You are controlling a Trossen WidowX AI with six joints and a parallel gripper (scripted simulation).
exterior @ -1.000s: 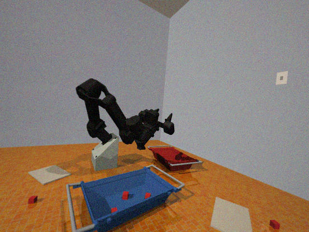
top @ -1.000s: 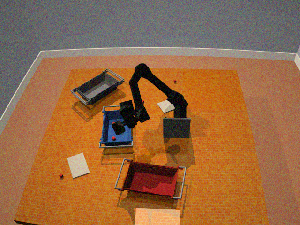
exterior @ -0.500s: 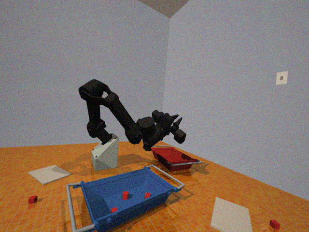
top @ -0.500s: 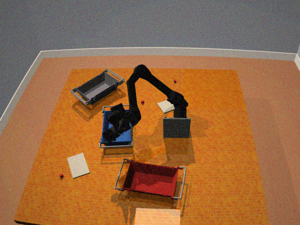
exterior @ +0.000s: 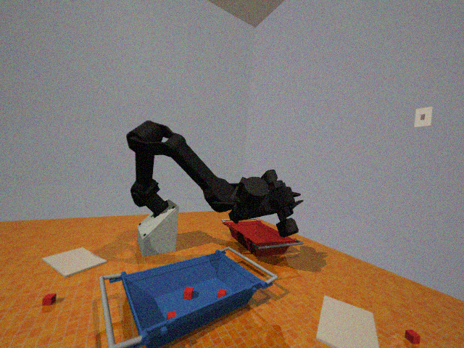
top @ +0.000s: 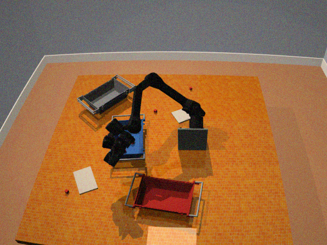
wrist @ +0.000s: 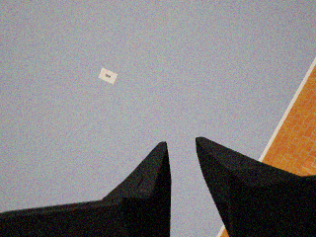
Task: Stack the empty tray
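The blue tray (top: 137,147) (exterior: 168,278) stands on the table with small red blocks (exterior: 188,293) inside. Its two wire bars stick out beyond its ends, one bar (exterior: 106,310) at the near left and the other bar (exterior: 252,263) at the far right. A red tray (top: 168,201) (exterior: 254,233) looks empty; its bars (top: 200,199) (top: 130,190) are also swung out. My gripper (exterior: 301,198) (wrist: 181,146) is high in the air, fingers drawn near each other with a narrow gap and nothing between them. In the top view the arm hides part of the blue tray and the fingertips are unclear.
A grey tray (top: 109,95), seemingly empty, stands at the back left with its bars outward. White sheets (top: 85,179) (exterior: 75,261) and loose red blocks (top: 155,111) (exterior: 48,299) lie around. The arm's base (top: 192,139) (exterior: 159,233) stands right of the blue tray in the top view.
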